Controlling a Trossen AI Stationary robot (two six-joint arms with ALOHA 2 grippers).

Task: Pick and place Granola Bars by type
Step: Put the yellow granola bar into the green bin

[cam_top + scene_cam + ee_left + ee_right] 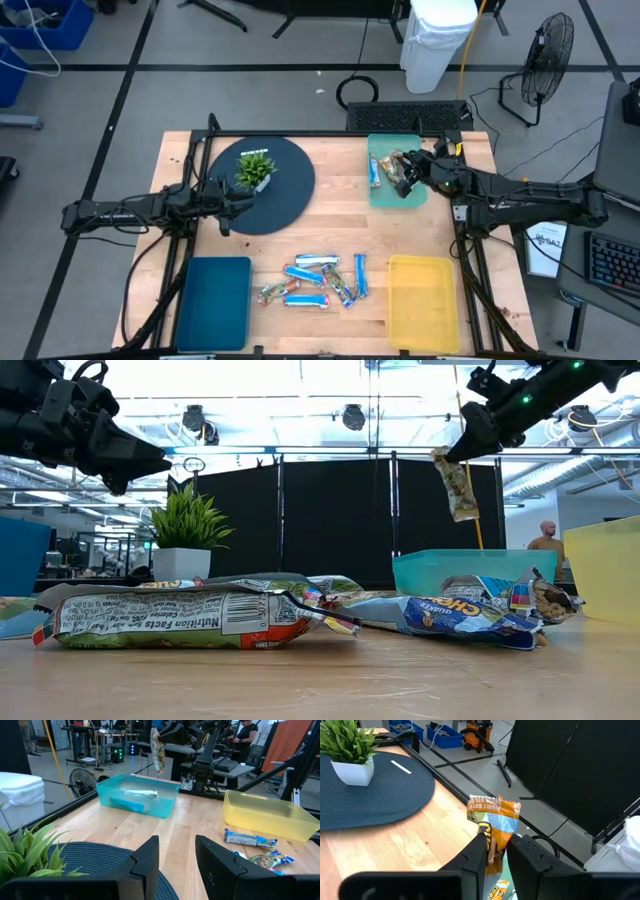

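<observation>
One brownish granola bar [492, 827] hangs pinched by its upper end between the right gripper [492, 851] fingers, above the teal tray [385, 190] that already holds a blue bar [375, 172]. Because the grip looks shallow, the bar could slip or swing and land outside the tray. More bars [315, 281] wait mid-table, and the left gripper [176, 860] hovers with fingers spread over the dark mat [285, 205].

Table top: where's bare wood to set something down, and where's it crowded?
Free: bare wood between the round dark mat and the teal tray, running down to the bar pile. Crowded: the pile fills the gap between the blue tray and yellow tray. Right gripper holds a granola bar above the teal tray.
</observation>
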